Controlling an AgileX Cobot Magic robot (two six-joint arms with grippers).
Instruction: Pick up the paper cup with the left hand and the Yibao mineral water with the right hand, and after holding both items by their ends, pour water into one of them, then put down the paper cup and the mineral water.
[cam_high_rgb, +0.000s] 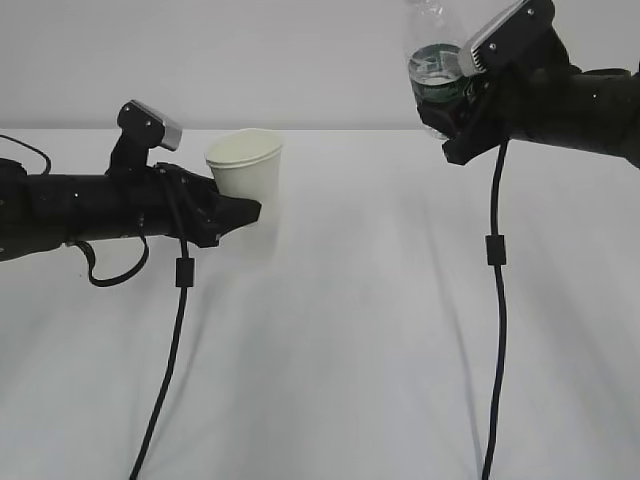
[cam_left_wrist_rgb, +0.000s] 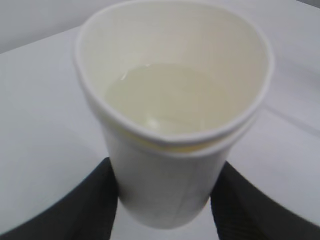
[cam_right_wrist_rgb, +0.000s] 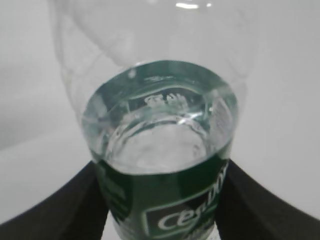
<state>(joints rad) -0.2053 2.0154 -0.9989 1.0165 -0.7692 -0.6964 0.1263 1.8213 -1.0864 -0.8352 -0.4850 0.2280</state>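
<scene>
- Your left gripper (cam_high_rgb: 243, 212) is closed on the lower part of the paper cup (cam_high_rgb: 246, 168). In the left wrist view the two black fingers (cam_left_wrist_rgb: 95, 200) press on the cup (cam_left_wrist_rgb: 165, 185) from both sides near its bottom.
- The cup is held up in the air, above the left half of the white desk (cam_high_rgb: 350, 330). It does not touch the desk. It leans a little.
- There is already some water (cam_left_wrist_rgb: 170, 100) in the cup. It fills only the low part.
- Your right gripper (cam_high_rgb: 452, 118) is closed on the Yibao mineral water (cam_high_rgb: 432, 70), near its bottom, on the green label (cam_right_wrist_rgb: 175, 205).
- The bottle is high up over the right half of the desk, near its back edge, well apart from the cup. It stands almost upright, and it has water (cam_right_wrist_rgb: 155, 140) inside.
- I think the pouring is done or paused, because the cup holds water and the bottle is up straight.
- If so, your next move is to put both things down. Lower each one slowly and keep it level, so no water spills.
- Open each gripper only when the bottom sits flat on the desk.
</scene>
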